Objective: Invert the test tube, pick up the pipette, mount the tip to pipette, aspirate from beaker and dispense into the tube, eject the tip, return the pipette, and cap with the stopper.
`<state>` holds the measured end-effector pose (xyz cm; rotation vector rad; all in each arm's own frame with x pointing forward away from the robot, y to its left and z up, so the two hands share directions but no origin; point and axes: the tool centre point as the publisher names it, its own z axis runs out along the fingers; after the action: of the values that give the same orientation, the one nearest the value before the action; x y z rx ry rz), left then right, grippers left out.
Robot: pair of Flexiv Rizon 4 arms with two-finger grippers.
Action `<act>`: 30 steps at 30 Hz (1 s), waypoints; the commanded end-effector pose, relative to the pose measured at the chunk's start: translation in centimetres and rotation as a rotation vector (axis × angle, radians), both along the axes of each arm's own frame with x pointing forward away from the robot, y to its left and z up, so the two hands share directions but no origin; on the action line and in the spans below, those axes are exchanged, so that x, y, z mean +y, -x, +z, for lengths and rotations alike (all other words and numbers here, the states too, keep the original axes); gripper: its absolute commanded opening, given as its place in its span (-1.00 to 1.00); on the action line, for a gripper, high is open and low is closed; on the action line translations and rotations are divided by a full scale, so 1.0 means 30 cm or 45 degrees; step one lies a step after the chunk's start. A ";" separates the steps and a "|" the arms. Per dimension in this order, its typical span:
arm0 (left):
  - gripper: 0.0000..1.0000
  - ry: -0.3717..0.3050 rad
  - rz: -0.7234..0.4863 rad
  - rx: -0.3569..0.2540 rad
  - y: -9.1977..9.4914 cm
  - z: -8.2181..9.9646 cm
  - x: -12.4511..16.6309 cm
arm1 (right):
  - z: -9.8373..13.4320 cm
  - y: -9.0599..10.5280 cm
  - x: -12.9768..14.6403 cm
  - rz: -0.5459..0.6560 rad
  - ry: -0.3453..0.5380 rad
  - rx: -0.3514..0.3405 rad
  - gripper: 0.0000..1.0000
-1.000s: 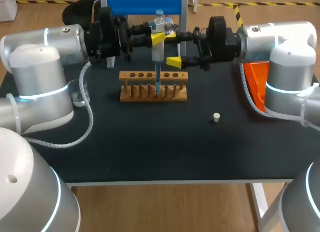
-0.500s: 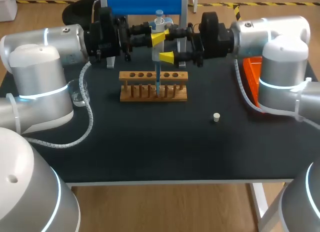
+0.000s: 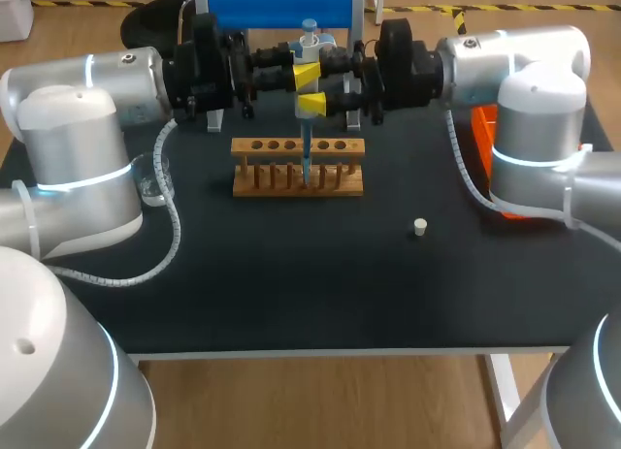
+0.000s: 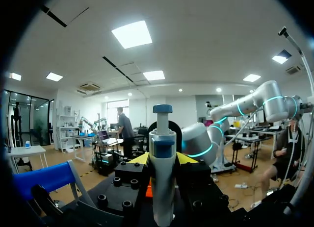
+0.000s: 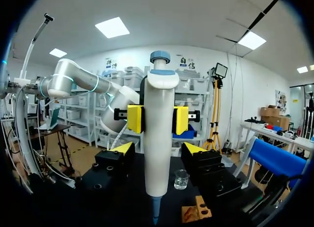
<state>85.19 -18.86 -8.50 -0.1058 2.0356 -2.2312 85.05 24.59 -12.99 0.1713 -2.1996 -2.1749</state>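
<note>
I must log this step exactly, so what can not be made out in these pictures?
Head view: what stands in the rack, too small, behind its front bar.
Head view: the beaker, partly hidden by my left arm.
Left wrist view: lower end of the pipette, cut off by the edge.

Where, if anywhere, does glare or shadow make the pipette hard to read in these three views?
Head view: the black table takes the light evenly with no hot spot, and the pipette stands out clearly. Left wrist view: lit from overhead, its white barrel is not washed out. Right wrist view: likewise evenly lit; only the beaker behind it carries small glints.
</note>
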 end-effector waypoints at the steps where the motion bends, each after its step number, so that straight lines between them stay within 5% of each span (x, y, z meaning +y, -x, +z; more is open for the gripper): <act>1: -1.00 0.002 0.001 -0.002 -0.001 0.000 -0.002 | 0.001 0.002 0.010 -0.001 0.003 -0.003 0.03; 12: -1.00 0.002 0.001 -0.002 -0.001 0.000 -0.002 | 0.008 0.012 0.018 0.014 -0.003 -0.013 -0.27; 17: -1.00 0.002 0.001 -0.002 -0.001 0.000 -0.002 | 0.010 0.016 0.018 0.023 -0.006 -0.017 -1.00; 25: -1.00 0.002 0.001 -0.002 -0.001 0.000 -0.002 | 0.010 0.019 0.016 0.033 -0.010 -0.021 -1.00; 26: -0.33 0.002 0.001 -0.002 -0.001 0.000 -0.002 | 0.010 0.019 0.015 0.036 -0.011 -0.021 -1.00; 27: 1.00 0.002 0.001 -0.002 -0.001 0.000 -0.002 | 0.009 0.020 0.014 0.037 -0.011 -0.021 -1.00; 30: 1.00 0.002 0.001 -0.002 -0.001 0.000 -0.002 | 0.001 0.018 0.008 0.048 -0.007 -0.017 -1.00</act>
<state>85.14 -18.83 -8.47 -0.1063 2.0348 -2.2311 84.44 25.10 -12.87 0.2221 -2.1812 -2.1722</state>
